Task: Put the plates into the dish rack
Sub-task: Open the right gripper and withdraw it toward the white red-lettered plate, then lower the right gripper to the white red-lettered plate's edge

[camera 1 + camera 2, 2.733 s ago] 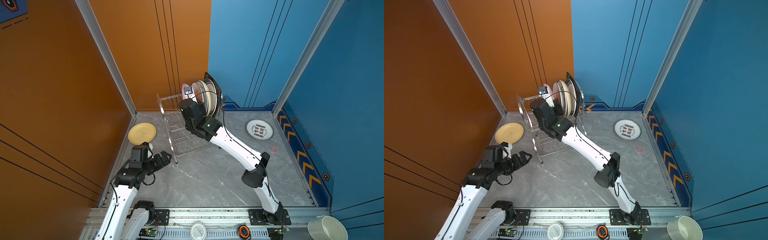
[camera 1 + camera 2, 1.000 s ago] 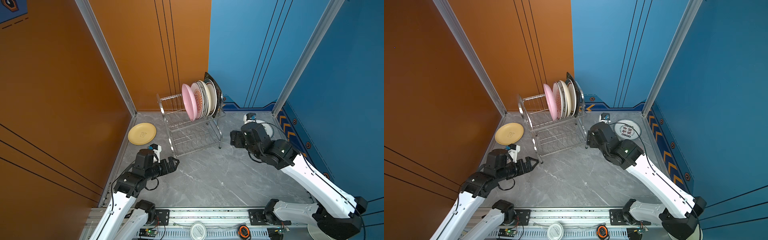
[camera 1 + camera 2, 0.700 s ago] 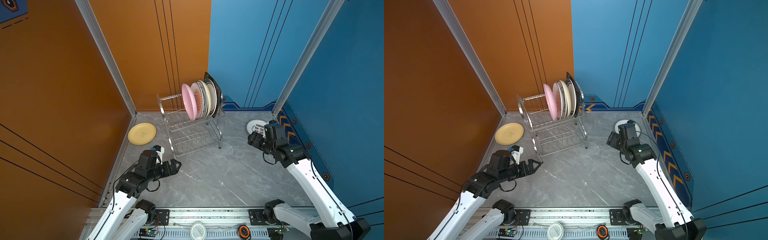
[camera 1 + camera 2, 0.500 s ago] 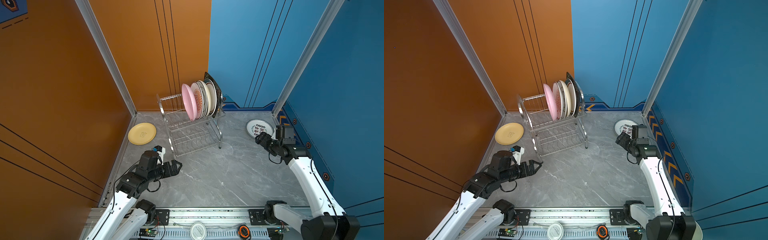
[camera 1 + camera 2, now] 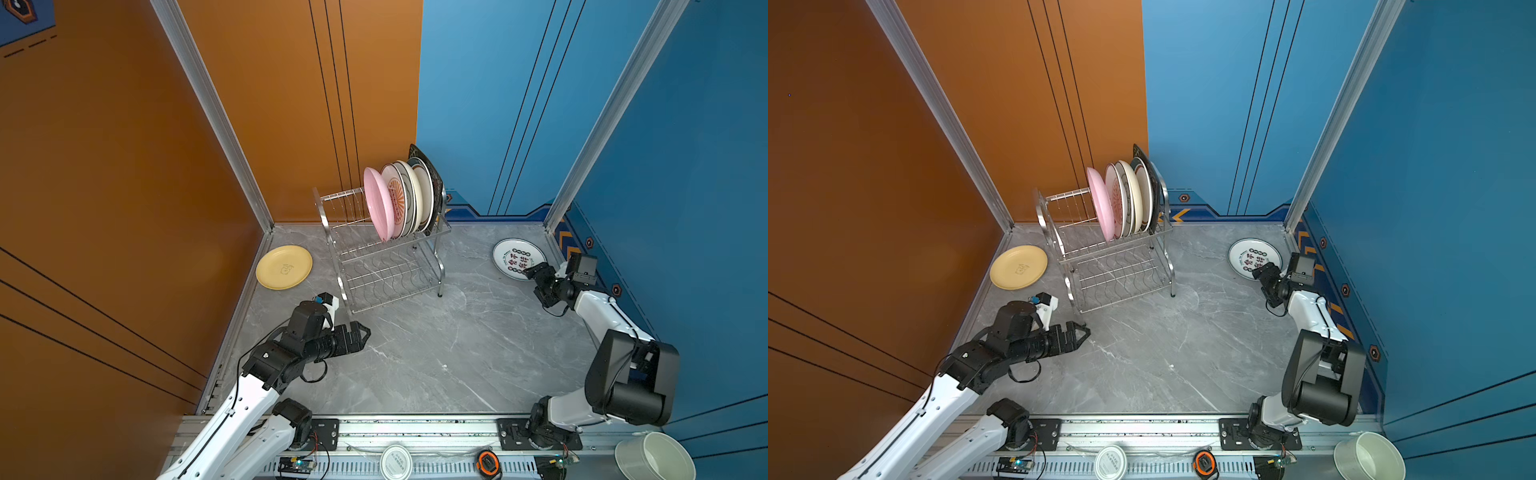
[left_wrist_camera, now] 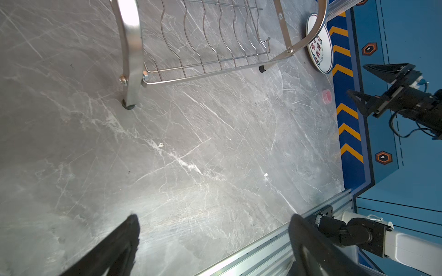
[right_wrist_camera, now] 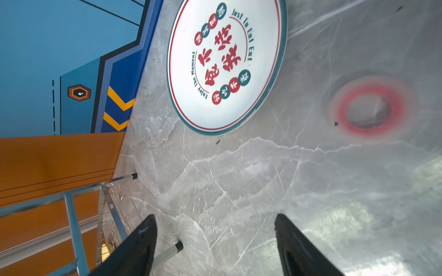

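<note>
With right jaws open and empty, left jaws too, slide low along the grey marble table (image 5: 415,357) to the near rim of the round white green-rimmed character plate (image 5: 515,255), pinching squarely.

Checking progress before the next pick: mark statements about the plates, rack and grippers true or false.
The yellow plate lies flat on the table, outside the dish rack. True.
The right gripper is shut on the white character plate. False: it is open and empty near that plate.
The pink plate stands in the rack's upper tier. True.
Plates sit on the rack's lower shelf. False: it holds none.
The left gripper is open and empty. True.
</note>
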`<action>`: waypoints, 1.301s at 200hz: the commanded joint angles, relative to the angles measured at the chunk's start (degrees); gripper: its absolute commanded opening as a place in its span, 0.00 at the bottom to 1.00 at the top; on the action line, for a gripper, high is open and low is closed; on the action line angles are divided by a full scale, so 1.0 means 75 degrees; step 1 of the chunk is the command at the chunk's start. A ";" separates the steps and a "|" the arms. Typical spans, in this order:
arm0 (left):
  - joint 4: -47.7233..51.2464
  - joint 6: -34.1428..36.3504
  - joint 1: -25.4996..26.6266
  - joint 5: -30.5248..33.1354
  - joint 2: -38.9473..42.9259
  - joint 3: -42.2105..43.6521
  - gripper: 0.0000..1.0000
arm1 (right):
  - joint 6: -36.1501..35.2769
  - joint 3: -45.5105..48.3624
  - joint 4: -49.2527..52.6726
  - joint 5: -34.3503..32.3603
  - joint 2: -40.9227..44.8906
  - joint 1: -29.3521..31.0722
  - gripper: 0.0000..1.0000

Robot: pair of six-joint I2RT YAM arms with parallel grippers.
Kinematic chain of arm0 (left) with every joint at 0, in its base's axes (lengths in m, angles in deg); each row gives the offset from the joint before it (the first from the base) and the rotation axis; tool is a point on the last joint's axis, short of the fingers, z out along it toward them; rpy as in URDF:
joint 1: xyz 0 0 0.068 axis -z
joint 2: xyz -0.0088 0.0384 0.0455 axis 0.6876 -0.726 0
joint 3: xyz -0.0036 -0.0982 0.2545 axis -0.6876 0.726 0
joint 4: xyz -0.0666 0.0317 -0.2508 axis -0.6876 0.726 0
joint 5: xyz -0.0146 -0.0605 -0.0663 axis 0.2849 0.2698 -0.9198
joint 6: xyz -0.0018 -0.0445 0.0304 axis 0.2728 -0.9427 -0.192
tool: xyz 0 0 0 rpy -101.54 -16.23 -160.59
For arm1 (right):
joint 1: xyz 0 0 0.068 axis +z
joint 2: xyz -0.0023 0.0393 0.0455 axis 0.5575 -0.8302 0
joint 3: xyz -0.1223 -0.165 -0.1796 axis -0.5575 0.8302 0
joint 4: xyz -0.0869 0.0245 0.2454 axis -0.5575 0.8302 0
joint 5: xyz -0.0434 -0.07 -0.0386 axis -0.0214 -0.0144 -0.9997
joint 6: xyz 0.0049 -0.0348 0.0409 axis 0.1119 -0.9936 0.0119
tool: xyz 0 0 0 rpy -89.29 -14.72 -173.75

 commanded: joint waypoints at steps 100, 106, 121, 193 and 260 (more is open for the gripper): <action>-0.0196 -0.0152 0.0301 0.0511 -0.0395 -0.0233 0.98 | 0.1996 0.0068 -0.3635 0.0388 -0.2484 -0.0273 0.60; -0.0202 -0.0140 0.0307 0.0520 -0.0427 -0.0250 0.98 | 0.2053 0.0079 -0.3703 0.0375 -0.2543 -0.0273 0.59; -0.0226 -0.0128 0.0306 0.0544 -0.0489 -0.0273 0.98 | 0.2198 0.0126 -0.3899 0.0334 -0.2662 -0.0273 0.58; -0.0362 -0.0140 0.0304 0.0597 -0.0619 -0.0281 0.98 | 0.2692 0.0199 -0.4476 0.0188 -0.3186 -0.0273 0.50; -0.0358 -0.0221 0.0307 0.0671 -0.0596 -0.0268 0.98 | 0.3210 0.0268 -0.5241 0.0104 -0.3753 -0.0284 0.39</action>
